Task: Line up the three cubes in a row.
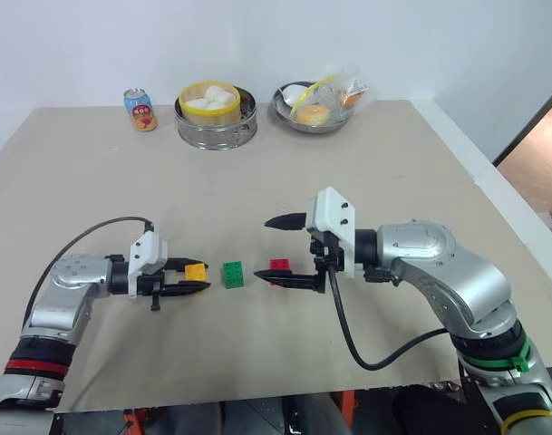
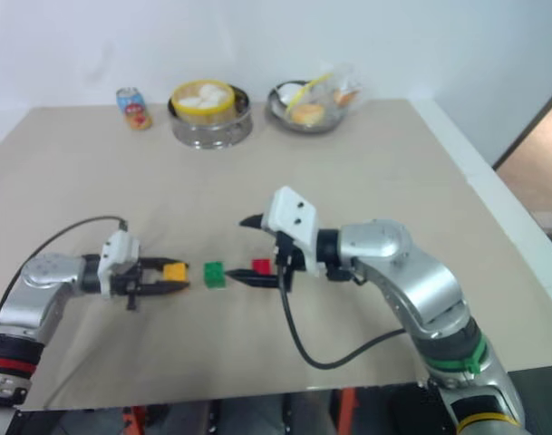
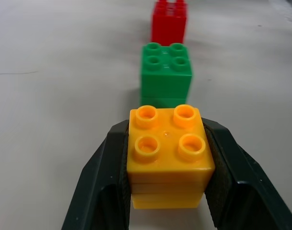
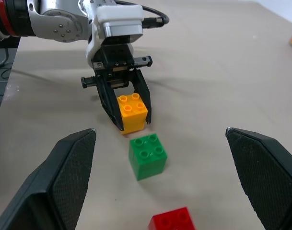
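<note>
Cubes first: my left gripper [image 1: 192, 280] has its two black fingers pressed against the sides of the orange-yellow cube [image 1: 196, 271], pinching it low over the table [image 1: 384, 181], left of centre in the head view. From that cube outward toward the frame's right come the green cube [image 1: 232, 274], a small gap away, and then the red cube [image 1: 279, 266], again with a gap. In the left wrist view the three run straight away from my fingers: orange-yellow between the pads, green just past it, red beyond, all nearly on one line. That line is the relation my next move turns on, I judge: the row's axis lies along my left gripper's own pointing direction, so the held cube needs only setting down where it is, or a slight nudge toward green to even the spacing.

My right gripper [image 1: 287, 251] is spread wide, holding nothing, one finger up behind the red cube and the other low in front of it, so red sits roughly between them. It is the nearer hand to red; my left is nearer to green.

Far off along the frame's top edge stand a soda can [image 1: 140, 110], a steamer of buns [image 1: 216, 114] and a metal bowl of food [image 1: 315, 106], well apart from the row.
</note>
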### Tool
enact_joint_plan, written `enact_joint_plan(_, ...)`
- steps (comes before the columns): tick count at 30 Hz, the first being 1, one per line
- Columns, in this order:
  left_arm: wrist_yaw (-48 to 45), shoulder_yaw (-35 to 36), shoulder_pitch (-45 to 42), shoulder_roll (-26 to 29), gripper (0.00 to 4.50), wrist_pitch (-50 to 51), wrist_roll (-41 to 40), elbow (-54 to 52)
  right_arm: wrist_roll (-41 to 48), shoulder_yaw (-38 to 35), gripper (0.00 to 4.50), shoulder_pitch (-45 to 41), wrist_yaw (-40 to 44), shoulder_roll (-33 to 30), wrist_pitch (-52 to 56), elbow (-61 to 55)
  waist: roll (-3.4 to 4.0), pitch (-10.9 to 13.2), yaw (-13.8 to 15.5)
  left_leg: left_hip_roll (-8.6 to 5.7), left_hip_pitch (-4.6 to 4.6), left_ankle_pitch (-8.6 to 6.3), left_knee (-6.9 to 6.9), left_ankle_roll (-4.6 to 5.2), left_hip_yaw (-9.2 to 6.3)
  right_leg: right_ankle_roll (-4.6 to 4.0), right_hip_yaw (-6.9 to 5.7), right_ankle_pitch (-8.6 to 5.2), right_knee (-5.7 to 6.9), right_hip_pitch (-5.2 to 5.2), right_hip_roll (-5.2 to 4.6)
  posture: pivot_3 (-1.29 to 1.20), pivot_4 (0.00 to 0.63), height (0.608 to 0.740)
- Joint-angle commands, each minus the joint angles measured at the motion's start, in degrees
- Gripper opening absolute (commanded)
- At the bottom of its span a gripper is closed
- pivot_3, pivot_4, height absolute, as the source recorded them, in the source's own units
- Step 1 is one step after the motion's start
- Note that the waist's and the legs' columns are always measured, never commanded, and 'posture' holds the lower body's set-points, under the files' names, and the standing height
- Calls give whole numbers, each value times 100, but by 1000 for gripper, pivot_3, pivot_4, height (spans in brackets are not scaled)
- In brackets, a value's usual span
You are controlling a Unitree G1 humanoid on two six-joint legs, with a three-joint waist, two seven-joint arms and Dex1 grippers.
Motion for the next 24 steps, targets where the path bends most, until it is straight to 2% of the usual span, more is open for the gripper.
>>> enact_joint_plan(1, -56, 13, -101, -3, 1371, -276, 98, 115, 105, -244, 4500, 27, -57, -48, -17, -280, 0, 0, 1, 0, 0, 0, 2, 0, 0, 0, 0, 1, 0, 0, 0, 0, 150, 740)
enact_joint_plan(14, 8, 12, -60, -29, 1371, -594, 254, 343, 117, -280, 4500, 336, -125, -175, -28, -302, -1, -1, 5, 0, 4, 5, 20, 7, 1, 0, 4, 18, 1, 7, 0, 0, 150, 740)
enact_joint_plan(24, -109, 147, -112, 198, 1371, -486, 135, 251, 135, -289, 4500, 448, -107, -237, -42, -339, -1, -1, 1, 1, 7, 6, 20, 9, 1, -1, 6, 20, 4, 7, 3, 0, 150, 740)
